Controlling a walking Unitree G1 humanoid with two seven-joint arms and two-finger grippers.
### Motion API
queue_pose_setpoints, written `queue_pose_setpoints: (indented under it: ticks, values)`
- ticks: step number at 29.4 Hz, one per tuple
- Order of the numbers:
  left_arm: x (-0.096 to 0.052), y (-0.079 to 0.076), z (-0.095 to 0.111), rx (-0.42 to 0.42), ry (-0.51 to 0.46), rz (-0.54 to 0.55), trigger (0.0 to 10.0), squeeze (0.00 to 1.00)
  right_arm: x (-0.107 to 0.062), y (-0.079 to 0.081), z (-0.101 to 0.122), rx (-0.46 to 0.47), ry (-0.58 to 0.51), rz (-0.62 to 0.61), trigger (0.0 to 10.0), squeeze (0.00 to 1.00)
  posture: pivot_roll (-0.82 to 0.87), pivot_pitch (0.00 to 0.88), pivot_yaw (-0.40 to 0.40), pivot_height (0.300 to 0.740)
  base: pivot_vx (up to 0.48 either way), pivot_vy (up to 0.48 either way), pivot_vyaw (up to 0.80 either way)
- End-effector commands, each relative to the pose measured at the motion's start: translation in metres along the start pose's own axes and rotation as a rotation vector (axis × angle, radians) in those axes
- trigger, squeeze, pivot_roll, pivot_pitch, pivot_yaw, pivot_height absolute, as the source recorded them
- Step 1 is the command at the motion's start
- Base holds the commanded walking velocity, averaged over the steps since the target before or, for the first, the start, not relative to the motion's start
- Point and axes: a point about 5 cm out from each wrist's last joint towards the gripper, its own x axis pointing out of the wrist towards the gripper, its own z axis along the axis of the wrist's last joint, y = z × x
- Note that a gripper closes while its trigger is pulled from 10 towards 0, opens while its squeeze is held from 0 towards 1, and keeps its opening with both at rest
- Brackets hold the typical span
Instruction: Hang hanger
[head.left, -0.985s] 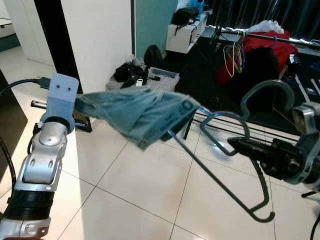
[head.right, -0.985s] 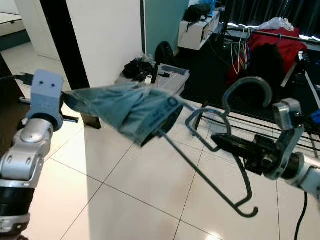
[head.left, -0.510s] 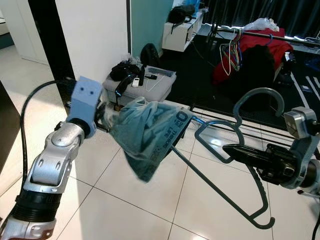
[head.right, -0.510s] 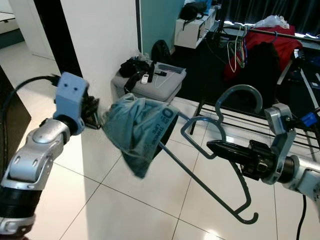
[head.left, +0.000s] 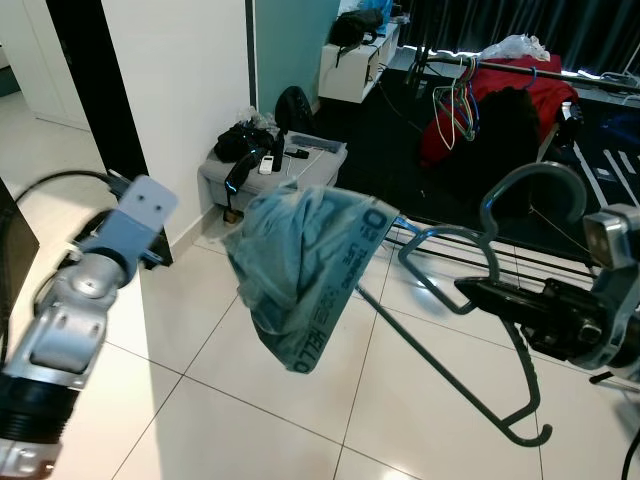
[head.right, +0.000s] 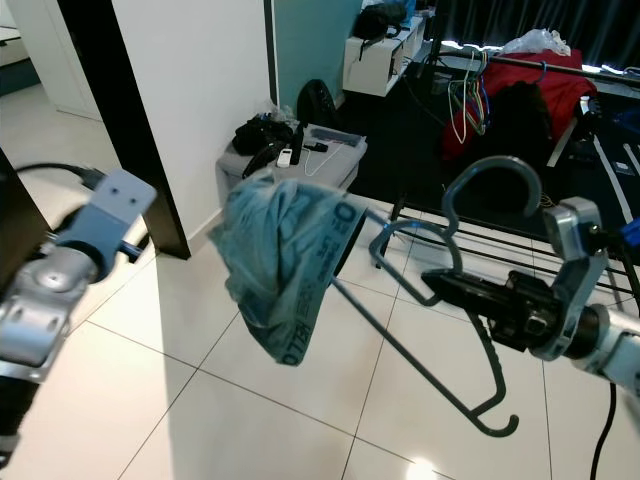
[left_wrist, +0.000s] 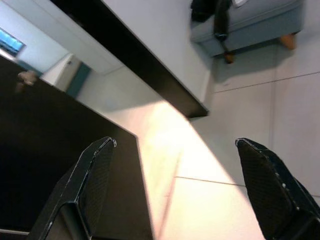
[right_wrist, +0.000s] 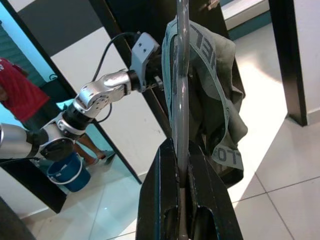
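A grey-blue hanger (head.left: 432, 366) is held out in front of me, hook uppermost, with my right gripper (head.left: 478, 293) shut on it near the neck. A faded blue garment (head.left: 300, 268) with printed lettering is draped over the hanger's left end and hangs down. In the right wrist view the two black fingers (right_wrist: 160, 200) pinch the hanger's bar (right_wrist: 182, 90), with the garment (right_wrist: 217, 95) beyond them. My left gripper (left_wrist: 176, 144) is open with only floor between its fingers. The left arm (head.left: 75, 300) sits off to the left, apart from the garment.
A clothes rail (head.left: 520, 68) with coloured hangers and red clothing stands at the back right. A grey box (head.left: 275, 172) with dark items sits by the white wall (head.left: 190, 90). A low black rack (head.left: 455, 235) lies behind the hanger. A person in red (right_wrist: 20, 82) and a blue bucket (right_wrist: 65, 170) are nearby.
My left gripper has let go of the garment and drawn back to the left. The garment now hangs from the hanger alone. The right gripper keeps its hold.
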Motion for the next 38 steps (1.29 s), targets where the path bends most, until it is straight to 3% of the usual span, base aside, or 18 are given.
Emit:
queue_pose_setpoints:
  ticks: [1, 3, 4, 5, 6, 8, 9, 10, 11, 13, 14, 19, 20, 22, 24, 25, 28, 38]
  values:
    - [-0.003, 0.012, 0.004, 0.037, -0.020, 0.017, 10.0, 1.00, -0.007, -0.001, 0.007, -0.041, -0.005, -0.030, 10.0, 0.00, -0.02, 0.067, -0.074, 0.740, 0.000, 0.000, 0.00]
    - [-0.003, 0.012, 0.004, 0.037, -0.020, 0.017, 10.0, 1.00, -0.007, -0.001, 0.007, -0.041, -0.005, -0.030, 10.0, 0.00, -0.02, 0.067, -0.074, 0.740, 0.000, 0.000, 0.00]
    - [-0.006, 0.019, 0.015, -0.212, -0.096, 0.004, 10.0, 1.00, -0.011, -0.003, 0.010, -0.046, -0.003, -0.048, 10.0, 0.00, -0.02, 0.069, -0.082, 0.740, 0.000, 0.000, 0.00]
    - [-0.006, 0.019, 0.015, -0.212, -0.096, 0.004, 10.0, 1.00, -0.011, -0.003, 0.010, -0.046, -0.003, -0.048, 10.0, 0.00, -0.02, 0.069, -0.082, 0.740, 0.000, 0.000, 0.00]
    - [-0.007, 0.021, 0.019, -0.316, -0.134, -0.010, 10.0, 1.00, -0.013, -0.004, 0.011, -0.047, -0.004, -0.053, 10.0, 0.00, -0.02, 0.069, -0.082, 0.740, 0.000, 0.000, 0.00]
    - [-0.016, 0.020, 0.048, -0.611, -0.381, -0.132, 10.0, 1.00, -0.017, -0.006, 0.012, -0.050, 0.001, -0.070, 10.0, 0.00, -0.02, 0.071, -0.084, 0.740, 0.000, 0.000, 0.00]
    - [-0.023, 0.018, 0.060, -0.741, -0.494, -0.229, 10.0, 0.00, -0.019, -0.007, 0.013, -0.051, 0.000, -0.075, 10.0, 0.00, -0.02, 0.071, -0.084, 0.740, 0.000, 0.000, 0.00]
    - [-0.033, 0.014, 0.071, -0.836, -0.584, -0.353, 10.0, 0.00, -0.019, -0.008, 0.014, -0.051, -0.001, -0.077, 10.0, 0.00, -0.02, 0.074, -0.084, 0.740, 0.000, 0.000, 0.00]
    - [-0.033, 0.014, 0.071, -0.836, -0.584, -0.353, 10.0, 0.00, -0.019, -0.008, 0.014, -0.051, -0.001, -0.077, 10.0, 0.00, -0.02, 0.074, -0.084, 0.740, 0.000, 0.000, 0.00]
    - [-0.055, 0.000, 0.086, -0.824, -0.722, -0.598, 10.0, 0.00, -0.019, -0.008, 0.016, -0.055, -0.006, -0.071, 10.0, 0.00, -0.02, 0.075, -0.083, 0.740, 0.000, 0.000, 0.00]
    - [-0.062, -0.005, 0.089, -0.794, -0.747, -0.659, 10.0, 0.00, -0.019, -0.008, 0.017, -0.056, -0.006, -0.068, 10.0, 0.00, -0.02, 0.076, -0.083, 0.740, 0.000, 0.000, 0.00]
    - [-0.079, -0.029, 0.088, -0.680, -0.751, -0.830, 10.0, 0.00, -0.013, -0.008, 0.018, -0.061, -0.003, -0.041, 10.0, 0.00, -0.03, 0.075, -0.080, 0.740, 0.000, 0.000, 0.00]
    - [-0.079, -0.029, 0.088, -0.680, -0.751, -0.830, 10.0, 0.00, -0.013, -0.008, 0.018, -0.061, -0.003, -0.041, 10.0, 0.00, -0.03, 0.075, -0.080, 0.740, 0.000, 0.000, 0.00]
    - [-0.077, -0.044, 0.083, -0.565, -0.678, -0.833, 10.0, 0.00, -0.010, -0.007, 0.020, -0.068, -0.005, -0.024, 10.0, 0.00, -0.03, 0.075, -0.081, 0.740, 0.000, 0.000, 0.00]
    - [-0.074, -0.049, 0.078, -0.518, -0.641, -0.827, 10.0, 0.00, -0.010, -0.007, 0.022, -0.074, -0.007, -0.018, 10.0, 0.00, -0.03, 0.076, -0.080, 0.740, 0.000, 0.000, 0.00]
    - [-0.066, -0.052, 0.076, -0.519, -0.587, -0.769, 10.0, 0.00, -0.009, -0.007, 0.023, -0.079, -0.006, -0.014, 10.0, 0.00, -0.03, 0.077, -0.082, 0.740, 0.000, 0.000, 0.00]
    - [-0.062, -0.053, 0.076, -0.528, -0.564, -0.736, 10.0, 0.00, -0.008, -0.007, 0.023, -0.081, -0.008, -0.008, 10.0, 0.00, -0.03, 0.076, -0.082, 0.740, 0.000, 0.000, 0.00]
    - [-0.058, -0.061, 0.078, -0.556, -0.535, -0.716, 10.0, 0.00, -0.004, -0.004, 0.021, -0.078, -0.012, 0.009, 10.0, 0.00, -0.03, 0.078, -0.080, 0.740, 0.000, 0.000, 0.00]
